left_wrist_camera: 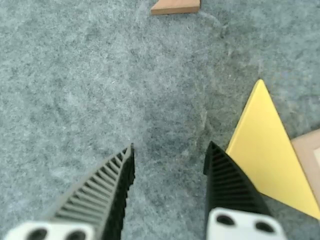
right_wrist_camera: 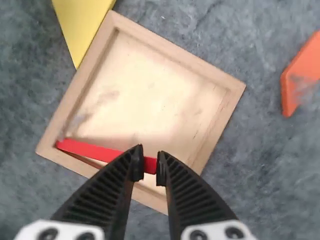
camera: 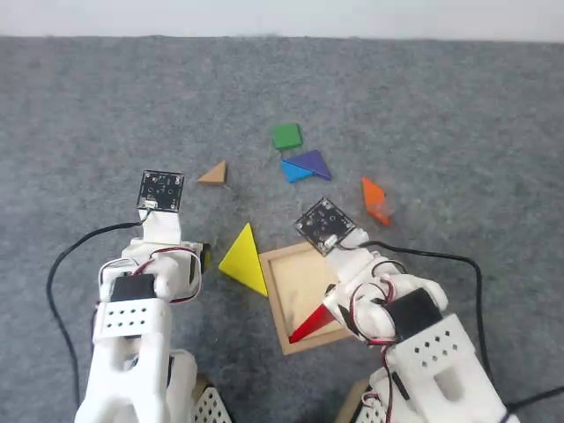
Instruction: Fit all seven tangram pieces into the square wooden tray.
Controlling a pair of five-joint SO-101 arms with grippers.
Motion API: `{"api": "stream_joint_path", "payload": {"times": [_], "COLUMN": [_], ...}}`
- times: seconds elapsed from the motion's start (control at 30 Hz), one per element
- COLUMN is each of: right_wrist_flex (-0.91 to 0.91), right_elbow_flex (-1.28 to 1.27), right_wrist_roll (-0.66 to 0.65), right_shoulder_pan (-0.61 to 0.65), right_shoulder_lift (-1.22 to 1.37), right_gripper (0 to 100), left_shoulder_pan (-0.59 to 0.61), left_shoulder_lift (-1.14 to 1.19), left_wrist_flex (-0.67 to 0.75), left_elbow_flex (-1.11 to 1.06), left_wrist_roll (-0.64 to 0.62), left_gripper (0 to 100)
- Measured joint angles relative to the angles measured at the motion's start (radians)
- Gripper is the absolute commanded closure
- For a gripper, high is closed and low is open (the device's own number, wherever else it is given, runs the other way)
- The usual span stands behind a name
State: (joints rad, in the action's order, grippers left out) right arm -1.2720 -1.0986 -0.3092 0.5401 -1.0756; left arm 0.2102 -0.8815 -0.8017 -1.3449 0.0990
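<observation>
Right tool (right_wrist_camera: 147,166) pinches the red triangle (right_wrist_camera: 95,150), tilted inside the wooden tray (right_wrist_camera: 222,107), its long edge along the tray's near rim. Left tool (left_wrist_camera: 170,160) hangs spread over the counter (left_wrist_camera: 75,75), with the yellow triangle (left_wrist_camera: 265,145) just to its right.

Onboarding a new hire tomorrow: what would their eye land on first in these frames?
Probably the red triangle, pinched in the right claw at the near edge of the wooden tray. Next comes the big yellow triangle, lying on the grey mat right beside the tray, with the left claw open over the mat next to it.
</observation>
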Motion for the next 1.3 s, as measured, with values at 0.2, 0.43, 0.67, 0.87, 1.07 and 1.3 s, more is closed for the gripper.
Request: {"api": "stream_joint_path", "payload": {"times": [0.2, 0.43, 0.67, 0.87, 1.07, 1.3], "right_wrist_flex": [0.0, -0.015, -0.021, -0.035, -0.035, -0.043], "right_elbow_flex": [-0.002, -0.009, -0.011, -0.052, -0.052, -0.038], "right_wrist_roll": [-0.147, -0.27, -0.293, -0.281, -0.278, -0.276], "right_shoulder_pan": [-0.018, -0.092, -0.118, -0.206, -0.287, -0.333], "right_shoulder_lift": [-0.002, -0.003, -0.003, 0.025, 0.021, 0.023], "right_gripper": [99.0, 98.9, 98.9, 98.9, 98.9, 98.3], "left_shoulder_pan": [0.0, 0.0, 0.0, 0.0, 0.0, 0.0], "left_shoulder_lift": [0.0, 0.0, 0.0, 0.0, 0.0, 0.0], "left_wrist_flex": [0.0, 0.0, 0.0, 0.0, 0.0, 0.0], "left_elbow_flex": [0.0, 0.0, 0.0, 0.0, 0.0, 0.0], "left_wrist_roll": [0.0, 0.0, 0.0, 0.0, 0.0, 0.0], "left_gripper": [78, 78, 78, 78, 78, 78]}}
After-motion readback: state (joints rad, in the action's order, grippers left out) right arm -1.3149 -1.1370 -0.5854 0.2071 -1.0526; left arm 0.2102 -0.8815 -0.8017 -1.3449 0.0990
